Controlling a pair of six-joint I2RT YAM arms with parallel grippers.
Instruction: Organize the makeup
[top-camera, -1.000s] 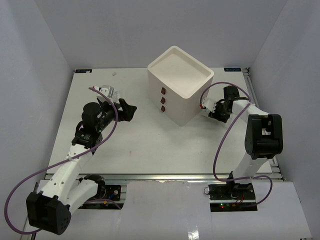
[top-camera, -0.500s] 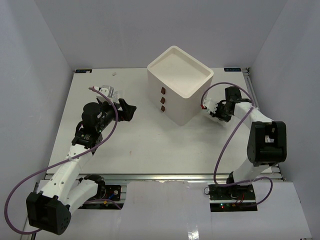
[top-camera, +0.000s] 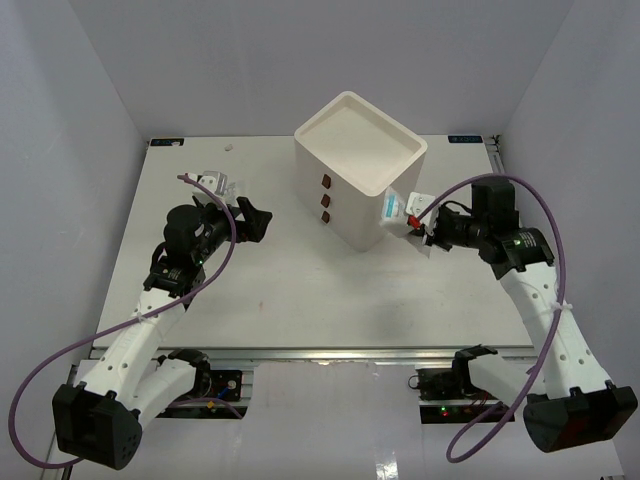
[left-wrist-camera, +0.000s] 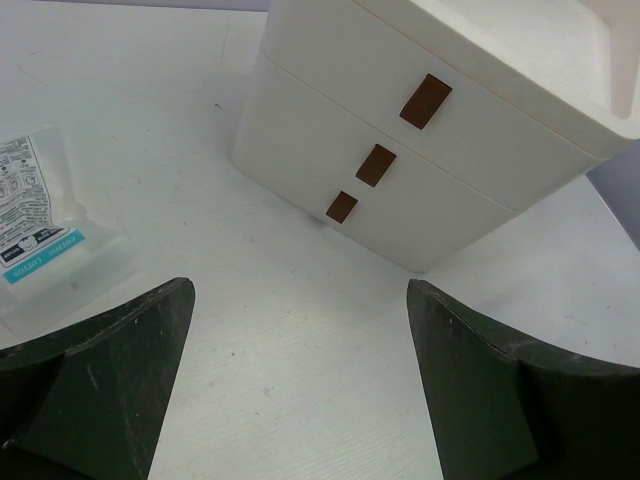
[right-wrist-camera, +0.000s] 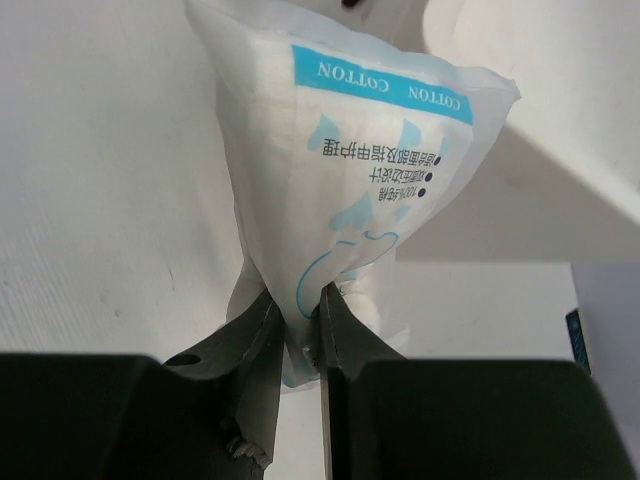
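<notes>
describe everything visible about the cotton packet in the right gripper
The cotton packet is a soft clear plastic bag of white pads, with a blue band reading COTTON and pale blue print. The right gripper pinches its crumpled narrow end, so it fans out, beside the cream drawer box.

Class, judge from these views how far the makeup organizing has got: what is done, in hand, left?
Done: nothing shows as stored; the three drawers of the drawer box look shut. In hand: the right gripper pinches a blue-printed cotton sachet beside the box. To do: a second sachet lies on the table near the open left gripper.
</notes>
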